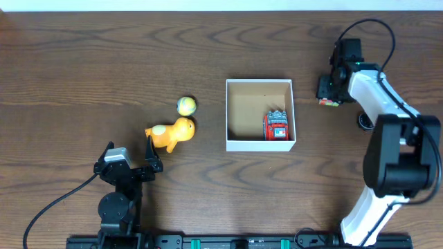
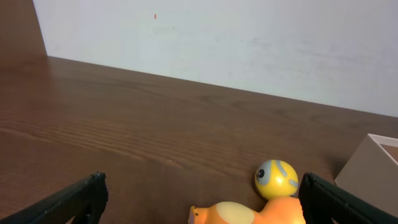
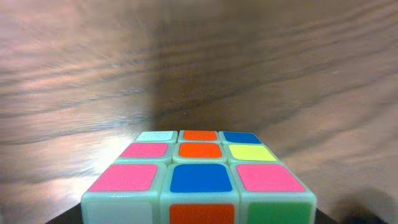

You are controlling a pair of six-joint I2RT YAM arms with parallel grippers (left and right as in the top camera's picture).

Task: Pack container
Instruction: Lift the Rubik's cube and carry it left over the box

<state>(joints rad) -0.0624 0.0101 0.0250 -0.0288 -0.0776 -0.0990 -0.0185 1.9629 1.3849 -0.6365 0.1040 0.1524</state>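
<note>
A: What lies in the container [image 1: 260, 144]?
B: One small toy [image 1: 277, 126], in the front-right corner, close against the right wall.
A: And to the container's left?
B: Two things on the bench [image 1: 69, 69]: a ball [image 1: 186, 106] and, just in front of it, an animal toy [image 1: 172, 133]. Both are near the left wall but apart from it.
A: To its right?
B: A puzzle cube [image 1: 329, 102], off the back-right corner and well apart from the rest.
</note>
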